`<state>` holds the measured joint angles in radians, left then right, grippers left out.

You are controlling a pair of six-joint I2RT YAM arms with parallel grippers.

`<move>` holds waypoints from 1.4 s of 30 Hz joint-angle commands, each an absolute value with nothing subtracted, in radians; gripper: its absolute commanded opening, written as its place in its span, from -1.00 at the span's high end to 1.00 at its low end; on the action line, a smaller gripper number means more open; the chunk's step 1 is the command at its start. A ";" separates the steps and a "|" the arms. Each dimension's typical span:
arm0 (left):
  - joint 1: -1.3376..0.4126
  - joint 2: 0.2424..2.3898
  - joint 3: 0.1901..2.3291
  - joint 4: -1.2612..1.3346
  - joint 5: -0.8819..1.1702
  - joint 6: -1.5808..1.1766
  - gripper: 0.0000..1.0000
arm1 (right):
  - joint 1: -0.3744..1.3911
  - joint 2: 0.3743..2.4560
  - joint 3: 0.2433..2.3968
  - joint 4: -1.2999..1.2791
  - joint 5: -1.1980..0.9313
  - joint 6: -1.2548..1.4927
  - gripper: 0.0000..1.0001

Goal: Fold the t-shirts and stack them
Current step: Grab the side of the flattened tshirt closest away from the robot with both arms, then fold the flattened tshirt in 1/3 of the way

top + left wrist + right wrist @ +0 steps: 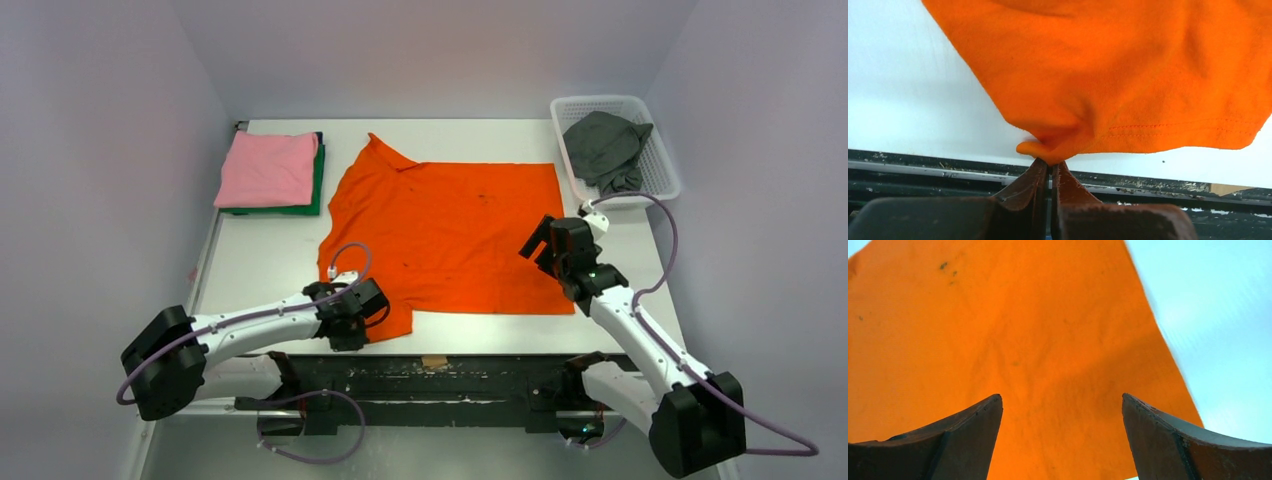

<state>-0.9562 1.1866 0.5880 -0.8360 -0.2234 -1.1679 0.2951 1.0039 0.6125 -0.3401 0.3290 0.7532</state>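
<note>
Left gripper (1050, 167) is closed tight on a bunched near-left corner of the orange t-shirt (450, 235), which lies spread mid-table. Right gripper (1062, 405) hovers wide open over the shirt's right edge, holding nothing. Folding this shirt looks barely begun; the right side likely needs its own hold before any fold. Far left, the pink t-shirt (268, 168) covers most of the green t-shirt (318, 185). The dark grey t-shirt (605, 148) lies crumpled in the basket (665, 185).
</note>
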 commanded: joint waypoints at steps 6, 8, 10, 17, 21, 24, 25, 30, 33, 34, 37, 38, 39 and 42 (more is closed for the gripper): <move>-0.957 1.116 0.591 -0.764 -0.242 -1.113 1.00 | 0.200 0.902 0.538 -0.518 0.442 0.809 -0.75; -0.957 1.086 0.577 -0.758 -0.238 -1.107 1.00 | 0.194 0.890 0.504 -0.539 0.439 0.819 -0.73; -0.957 1.063 0.568 -0.754 -0.230 -1.098 1.00 | 0.195 0.874 0.462 -0.540 0.423 0.840 -0.71; -0.959 1.029 0.539 -0.722 -0.191 -1.072 1.00 | 0.194 0.833 0.374 -0.482 0.362 0.930 -0.48; -0.959 1.018 0.531 -0.716 -0.186 -1.076 1.00 | 0.194 0.840 0.336 -0.462 0.354 0.964 -0.36; -0.959 1.007 0.524 -0.711 -0.178 -1.077 1.00 | 0.193 0.855 0.301 -0.420 0.341 0.977 -0.25; -0.959 1.003 0.522 -0.711 -0.176 -1.078 1.00 | 0.194 0.864 0.293 -0.409 0.342 0.982 -0.16; -0.959 0.983 0.514 -0.720 -0.169 -1.081 1.00 | 0.194 0.876 0.296 -0.408 0.342 0.982 0.41; -0.959 0.968 0.523 -0.744 -0.159 -1.080 1.00 | 0.194 0.839 0.299 -0.429 0.325 0.978 1.00; -0.959 0.960 0.523 -0.755 -0.155 -1.080 1.00 | 0.194 0.819 0.305 -0.450 0.325 0.979 1.00; -0.959 0.927 0.517 -0.790 -0.132 -1.087 1.00 | 0.194 0.746 0.315 -0.505 0.305 0.995 1.00; -0.960 0.908 0.512 -0.805 -0.120 -1.094 1.00 | 0.193 0.723 0.328 -0.540 0.302 1.010 1.00; -0.964 0.888 0.508 -0.823 -0.110 -1.105 1.00 | 0.194 0.695 0.349 -0.578 0.311 1.014 1.00; -1.002 0.802 0.496 -0.892 -0.098 -1.153 1.00 | 0.195 0.615 0.401 -0.715 0.355 1.017 1.00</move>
